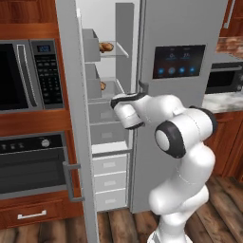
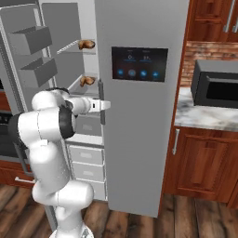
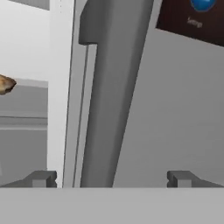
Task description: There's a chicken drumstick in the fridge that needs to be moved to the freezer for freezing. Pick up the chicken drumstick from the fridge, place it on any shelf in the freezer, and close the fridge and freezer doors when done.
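The tall grey unit's plain freezer door (image 1: 71, 118) stands wide open, baring glass shelves (image 1: 116, 50) and grey drawers (image 1: 110, 180). On the upper shelf lies a lumpy golden-brown piece, by its look the chicken drumstick (image 1: 106, 47) (image 2: 86, 44). One shelf lower sits a smaller orange-brown lump (image 1: 103, 86) (image 2: 86, 81). The fridge door (image 2: 139, 139) with the dark blue-icon panel (image 2: 139, 63) is shut. My gripper (image 2: 105, 106) (image 3: 112, 178) is open, its fingertips (image 3: 43, 178) on either side of that door's vertical bar handle (image 3: 105, 109), not pressing it.
A built-in microwave (image 1: 23, 76) and an oven (image 1: 33, 166) fill the wood cabinet left of the open door. Grey bins (image 2: 30, 39) hang inside that door. To the right, a marble counter (image 2: 204, 116) carries a black microwave (image 2: 216, 83).
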Motion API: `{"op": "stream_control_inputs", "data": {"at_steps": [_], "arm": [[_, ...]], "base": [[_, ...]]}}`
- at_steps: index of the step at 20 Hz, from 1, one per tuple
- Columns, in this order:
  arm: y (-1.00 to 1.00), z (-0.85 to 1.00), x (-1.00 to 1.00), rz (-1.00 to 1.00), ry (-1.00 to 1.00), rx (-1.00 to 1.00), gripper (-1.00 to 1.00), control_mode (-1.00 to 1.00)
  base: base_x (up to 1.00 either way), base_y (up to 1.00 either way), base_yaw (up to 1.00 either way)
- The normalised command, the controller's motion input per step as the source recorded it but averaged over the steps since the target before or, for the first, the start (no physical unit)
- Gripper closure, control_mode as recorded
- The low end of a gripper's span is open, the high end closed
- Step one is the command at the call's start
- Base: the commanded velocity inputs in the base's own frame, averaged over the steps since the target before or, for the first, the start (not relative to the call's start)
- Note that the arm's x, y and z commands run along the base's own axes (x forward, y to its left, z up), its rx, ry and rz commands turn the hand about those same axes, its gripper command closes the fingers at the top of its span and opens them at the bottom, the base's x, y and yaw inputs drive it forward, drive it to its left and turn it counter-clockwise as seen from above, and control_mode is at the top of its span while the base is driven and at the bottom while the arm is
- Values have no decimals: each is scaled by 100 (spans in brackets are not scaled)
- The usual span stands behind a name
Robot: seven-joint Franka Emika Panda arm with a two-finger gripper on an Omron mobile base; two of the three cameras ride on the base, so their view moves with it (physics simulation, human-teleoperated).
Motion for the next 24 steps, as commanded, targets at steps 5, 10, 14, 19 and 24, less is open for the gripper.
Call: {"op": "stream_control_inputs", "data": {"at_steps": [5, 10, 14, 19, 24], "arm": [[-30, 42, -59, -10, 0, 0, -100, -100], [-11, 97, -75, -1, -17, -1, -100, -100], [-25, 100, -98, 3, -23, -24, -100, -100], [-22, 94, -100, 7, -9, -55, -100, -100], [-6, 58, -100, 12, 5, -83, -100, -100]], "base": [[0, 0, 0], [0, 0, 0], [0, 0, 0], [0, 0, 0], [0, 0, 0]]}}
